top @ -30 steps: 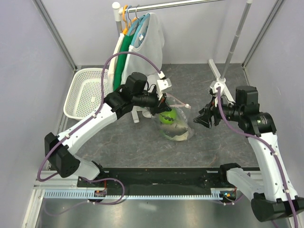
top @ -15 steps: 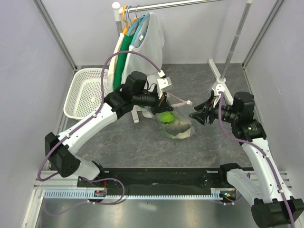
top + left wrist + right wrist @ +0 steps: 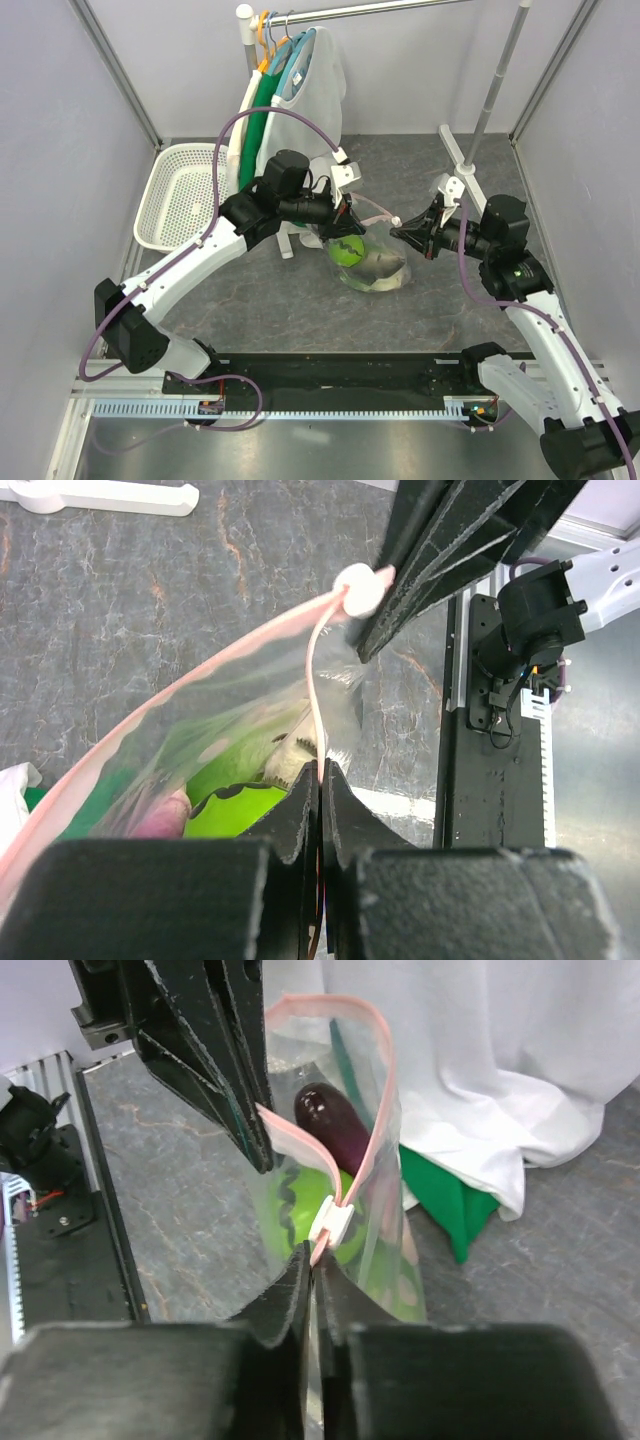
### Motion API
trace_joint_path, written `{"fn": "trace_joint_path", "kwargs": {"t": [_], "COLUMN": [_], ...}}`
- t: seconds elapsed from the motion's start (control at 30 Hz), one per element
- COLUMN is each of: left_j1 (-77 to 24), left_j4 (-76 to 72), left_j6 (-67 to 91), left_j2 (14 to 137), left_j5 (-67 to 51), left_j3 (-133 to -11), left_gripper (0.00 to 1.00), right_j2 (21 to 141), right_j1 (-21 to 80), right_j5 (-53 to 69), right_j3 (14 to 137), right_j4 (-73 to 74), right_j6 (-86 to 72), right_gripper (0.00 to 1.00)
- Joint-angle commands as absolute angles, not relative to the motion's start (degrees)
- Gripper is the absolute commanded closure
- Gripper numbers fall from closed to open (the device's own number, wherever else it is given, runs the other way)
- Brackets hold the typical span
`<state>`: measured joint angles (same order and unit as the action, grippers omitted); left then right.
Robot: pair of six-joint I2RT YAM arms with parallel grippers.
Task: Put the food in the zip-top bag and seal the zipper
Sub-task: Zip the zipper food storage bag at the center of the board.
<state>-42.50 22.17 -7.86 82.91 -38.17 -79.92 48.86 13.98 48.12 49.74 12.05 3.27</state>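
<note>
Right end effector pinches the zipper beside its white slider, while left end effector clamps one side of the open mouth.

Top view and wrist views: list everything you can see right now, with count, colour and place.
bag: 1, clear, table centre, mouth open and held up
zipper: 1, pink, along the bag mouth
slider: 1, white, on zipper
eggplant: 1, purple, inside bag
fruit: 1, green, inside bag
pale vegetable: 1, greyish, inside bag
basket: 1, white, back left
rack: 1, silver, at the back
garments: at least 2, white mesh and green, hanging on rack
table: 1, dark grey
left gripper: shut on zipper
right gripper: shut on zipper, beside slider
</note>
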Motion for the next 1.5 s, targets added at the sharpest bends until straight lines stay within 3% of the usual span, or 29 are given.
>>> {"fn": "trace_joint_path", "kwargs": {"t": [0.0, 0.07, 0.17, 0.2, 0.3, 0.43, 0.7, 1.13, 1.37, 1.43, 1.47], "left_j1": [-42.5, -42.5, -42.5, -42.5, -44.3, -50.1, -57.0, -57.5, -57.5, -57.4, -57.3], "left_j4": [18.9, 19.4, 20.2, 20.3, 21.3, 25.1, 31.9, 27.9, 28.3, 28.7, 28.7], "left_j6": [-6.4, -6.9, -9.0, -11.4, -20.8, -34.3, -45.5, -44.0, -44.2, -43.5, -43.2], "left_j2": [82.8, 82.8, 82.3, 81.5, 79.9, 80.9, 87.1, 89.7, 89.2, 89.3, 89.2], "left_j5": [-39.5, -39.3, -38.6, -38.7, -40.6, -37.2, -34.0, -29.4, -31.2, -31.1, -31.1], "left_j3": [-81.6, -81.9, -83.0, -83.3, -85.5, -88.4, -93.8, -93.3, -92.5, -92.6, -92.5], "left_gripper": [0.98, 0.98, 0.71, 0.57, 0.41, 0.36, 0.42, 0.44, 0.71, 0.88, 0.91], "right_j2": [46.8, 46.3, 45.3, 44.7, 44.3, 45.3, 44.5, 42.8, 43.2, 43.4, 43.4], "right_j1": [15.1, 15.1, 15.1, 15.1, 15.1, 15.1, 15.2, 15.1, 15.2, 15.1, 15.2], "right_j5": [46.9, 46.2, 45.2, 45.0, 45.8, 48.6, 47.6, 48.6, 47.4, 46.9, 46.5], "right_j3": [49.0, 49.0, 49.2, 49.2, 49.6, 51.3, 52.6, 52.7, 53.5, 53.9, 54.0], "right_j4": [11.8, 12.4, 14.1, 14.7, 16.3, 20.6, 23.4, 25.3, 25.6, 25.6, 25.6], "right_j6": [5.6, 5.9, 7.8, 8.7, 9.8, 13.8, 14.4, 16.3, 16.1, 15.9, 15.7], "right_gripper": [1.00, 1.00, 1.00, 1.00, 1.00, 1.00, 1.00, 1.00, 1.00, 1.00, 1.00]}}
